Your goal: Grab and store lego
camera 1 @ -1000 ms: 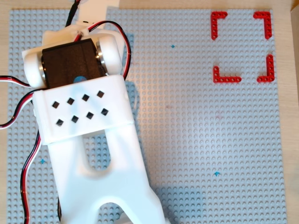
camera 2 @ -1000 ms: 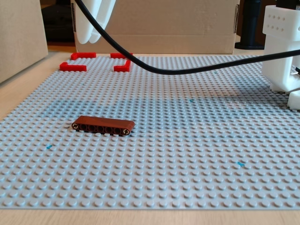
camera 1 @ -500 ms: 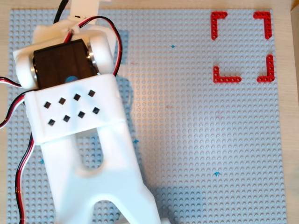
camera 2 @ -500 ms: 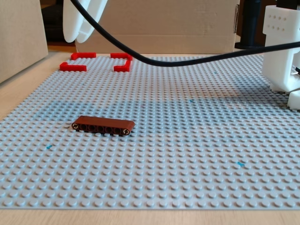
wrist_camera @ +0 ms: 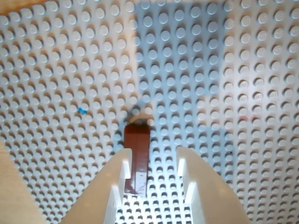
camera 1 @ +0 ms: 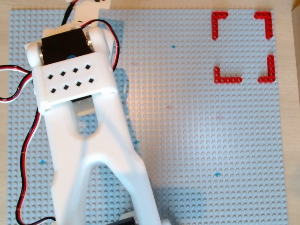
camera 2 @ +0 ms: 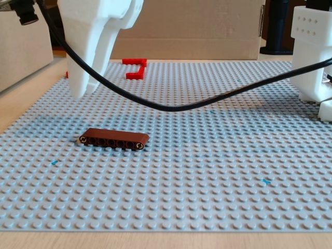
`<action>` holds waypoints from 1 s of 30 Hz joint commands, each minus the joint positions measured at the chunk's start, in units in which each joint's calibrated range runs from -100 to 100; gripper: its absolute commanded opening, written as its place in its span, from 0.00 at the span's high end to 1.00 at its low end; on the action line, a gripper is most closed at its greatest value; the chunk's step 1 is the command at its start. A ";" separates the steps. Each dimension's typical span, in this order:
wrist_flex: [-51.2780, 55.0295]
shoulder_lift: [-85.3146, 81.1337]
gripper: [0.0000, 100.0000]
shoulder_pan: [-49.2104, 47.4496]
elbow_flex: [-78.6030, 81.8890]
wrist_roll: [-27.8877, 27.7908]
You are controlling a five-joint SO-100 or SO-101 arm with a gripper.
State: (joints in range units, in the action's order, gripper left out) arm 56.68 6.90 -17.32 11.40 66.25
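while tool hangs spread, lego lies below its jaws

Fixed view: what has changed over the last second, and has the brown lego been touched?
The claw has come down and forward from the far top-left of the fixed view and now hangs open just above and behind the lego, not touching it. In the wrist view its fingers straddle the lego's near end. The lego, red corner pieces and baseplate stayed put.
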 commanded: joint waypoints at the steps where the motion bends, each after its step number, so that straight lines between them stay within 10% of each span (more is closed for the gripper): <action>1: -1.04 -0.13 0.89 0.33 -1.42 0.36; 30: 2.10 0.13 0.89 -1.30 -0.60 0.36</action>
State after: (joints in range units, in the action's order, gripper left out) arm 58.84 7.32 -18.81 11.40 66.45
